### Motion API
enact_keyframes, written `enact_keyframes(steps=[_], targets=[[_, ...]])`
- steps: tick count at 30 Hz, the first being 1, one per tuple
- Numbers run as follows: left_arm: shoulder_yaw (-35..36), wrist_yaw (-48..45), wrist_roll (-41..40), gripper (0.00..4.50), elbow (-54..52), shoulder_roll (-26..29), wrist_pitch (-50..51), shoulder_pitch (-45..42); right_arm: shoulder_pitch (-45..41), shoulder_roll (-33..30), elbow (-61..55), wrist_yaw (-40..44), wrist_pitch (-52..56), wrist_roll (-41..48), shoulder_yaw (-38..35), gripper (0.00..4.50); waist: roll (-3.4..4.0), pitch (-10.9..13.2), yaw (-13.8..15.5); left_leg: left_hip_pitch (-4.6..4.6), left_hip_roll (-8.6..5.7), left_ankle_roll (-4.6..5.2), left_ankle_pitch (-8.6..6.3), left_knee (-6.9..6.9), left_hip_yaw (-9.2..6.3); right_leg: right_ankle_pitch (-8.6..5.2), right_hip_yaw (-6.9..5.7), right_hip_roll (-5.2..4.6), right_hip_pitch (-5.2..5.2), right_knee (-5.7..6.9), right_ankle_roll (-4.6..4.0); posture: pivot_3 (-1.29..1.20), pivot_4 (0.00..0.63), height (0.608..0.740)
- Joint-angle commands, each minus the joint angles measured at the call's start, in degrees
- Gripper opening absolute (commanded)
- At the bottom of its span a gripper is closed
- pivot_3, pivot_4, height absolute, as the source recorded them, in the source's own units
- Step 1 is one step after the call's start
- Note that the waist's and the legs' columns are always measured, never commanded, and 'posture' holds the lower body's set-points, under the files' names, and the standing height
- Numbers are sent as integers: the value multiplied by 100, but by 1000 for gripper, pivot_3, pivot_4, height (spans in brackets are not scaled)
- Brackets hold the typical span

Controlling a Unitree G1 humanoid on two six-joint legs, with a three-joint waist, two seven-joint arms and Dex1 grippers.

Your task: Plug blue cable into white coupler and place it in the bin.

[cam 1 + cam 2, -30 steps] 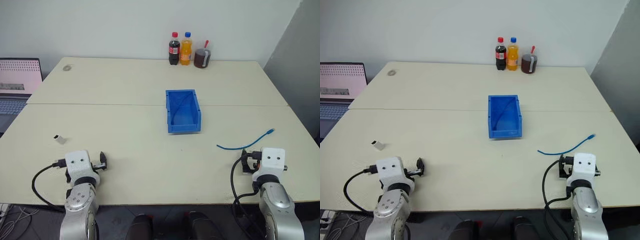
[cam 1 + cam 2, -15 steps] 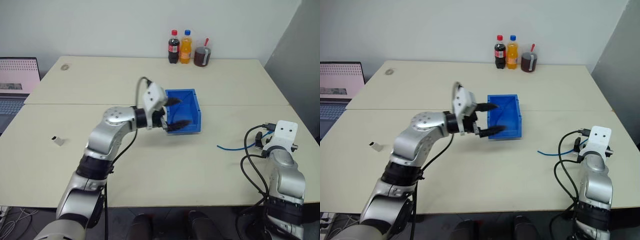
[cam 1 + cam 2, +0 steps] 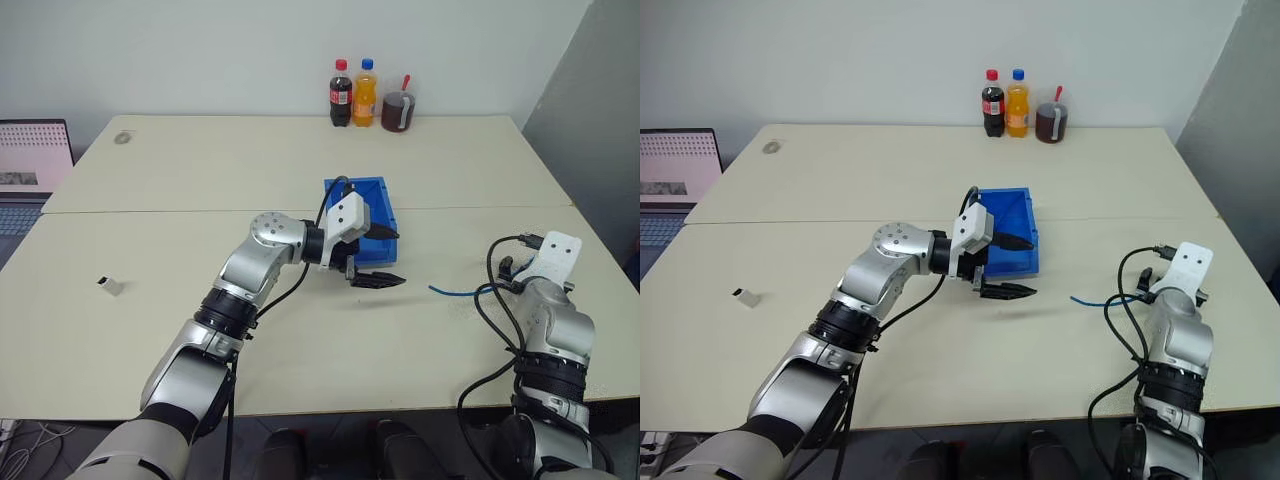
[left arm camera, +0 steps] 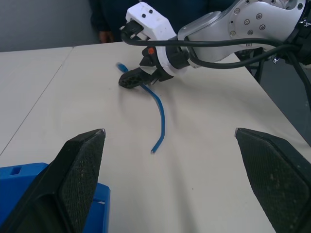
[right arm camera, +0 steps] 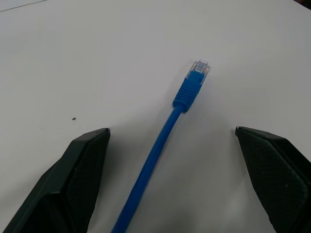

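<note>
The blue cable (image 5: 165,138) lies flat on the table (image 3: 200,180), on the robot's right side, and its clear plug (image 5: 198,69) points away from the right gripper (image 5: 170,194). This gripper hangs just above the cord with its two fingers (image 5: 73,179) wide apart, one on each side of it, and nothing is held. The step in hand seems to be the pick of the cable. To do it well, I think the gripper should come down straight, keep the cord in the middle between the fingers, and close near the blue boot behind the plug, so that the plug stays free and stiff enough for plugging later. A grip too far back would let the tip hang down. The left gripper (image 3: 378,258) is also open and empty; it is held over the table just in front of the bin (image 3: 370,190) and looks toward the cable. The white coupler (image 3: 109,286) lies far on the robot's left side of the table, well apart from both grippers, so the left arm probably has to go back for it. The bin stands in the middle of the table and I see nothing inside it, though the left arm hides part of it. Two bottles (image 3: 366,94) and a cup stand at the far edge.
</note>
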Motion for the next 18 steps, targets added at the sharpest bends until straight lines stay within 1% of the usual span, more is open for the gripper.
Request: enact_keyframes(steps=[1, 2, 4, 5, 6, 10, 11, 12, 13, 14, 15, 17, 18], targets=[[160, -7, 3, 4500, -232, 79, -50, 3, -89, 103, 179, -228, -82, 211, -195, 3917, 0, 0, 0, 0, 0, 0, 0, 0, 0, 0, 0, 0, 0, 0, 0, 0, 150, 740], [166, -7, -1, 4500, -269, 98, -39, 28, -105, 122, 211, -254, -90, 246, -209, 3728, 0, 0, 0, 0, 0, 0, 0, 0, 0, 0, 0, 0, 0, 0, 1, 0, 150, 740], [227, 64, -86, 4500, -357, 89, 117, 49, -134, 166, 262, -324, -80, 277, -212, 3206, 0, 0, 1, 1, 0, 0, 0, 0, -1, 1, -1, 0, 1, 1, 2, 0, 150, 740], [246, 83, -121, 4500, -402, 87, 185, 52, -137, 176, 280, -342, -88, 288, -196, 2844, 0, 0, 4, 1, 0, 0, 0, 1, -1, 2, 0, 0, 1, 0, 3, 0, 150, 740], [256, 85, -134, 4500, -452, 93, 228, 61, -131, 177, 296, -346, -100, 289, -157, 2722, 0, 0, 6, 1, 0, 0, 0, 1, -1, 2, -1, 0, 1, 0, 3, 0, 150, 740], [191, 76, 11, 4500, -528, 160, 134, 129, -96, 119, 347, -207, -156, 288, 72, 1823, 0, -1, 6, 0, 0, 0, 0, 2, -2, 2, -1, 0, 3, 0, 4, 0, 150, 740], [164, 63, 44, 4500, -535, 179, 102, 162, -78, 118, 349, -200, -133, 297, 85, 1537, 0, -1, 3, 1, 0, 0, 0, 2, -2, 2, -1, 0, 3, 0, 4, 0, 150, 740], [150, 50, 54, 4500, -561, 189, 99, 197, -55, 114, 351, -203, -116, 308, 87, 1362, 0, -1, 0, 2, 0, 0, 0, 2, -1, 2, 0, 0, 3, 0, 4, 0, 150, 740], [140, 40, 60, 4500, -595, 196, 102, 228, -33, 108, 352, -208, -106, 321, 82, 1004, 1, -1, 0, 2, 1, 0, 0, 2, -2, 2, -1, 1, 3, 1, 4, 0, 150, 740], [142, 28, 62, 4500, -621, 203, 103, 255, -16, 113, 350, -215, -107, 328, 83, 855, 1, -2, 1, 3, 2, 0, 0, 1, -2, 2, -1, 2, 2, 1, 4, 0, 150, 740], [141, 15, 52, 4500, -676, 207, 131, 286, 0, 107, 335, -223, -90, 341, 68, 535, 1, -2, 3, 3, 2, 0, 0, 1, -3, 2, -2, 2, 3, 1, 4, 0, 150, 740], [135, -8, 39, 4500, -762, 213, 174, 337, 25, 77, 303, -228, -56, 364, 39, 41, 1, -2, 6, 2, 2, 0, 0, 1, -4, 2, -2, 2, 3, 1, 4, 0, 150, 740], [119, -12, 70, 4500, -757, 218, 144, 362, 39, 58, 288, -215, -43, 378, 27, 41, 1, -2, 7, 2, 2, 0, 0, 1, -4, 2, -2, 1, 3, 1, 4, 0, 150, 740]])
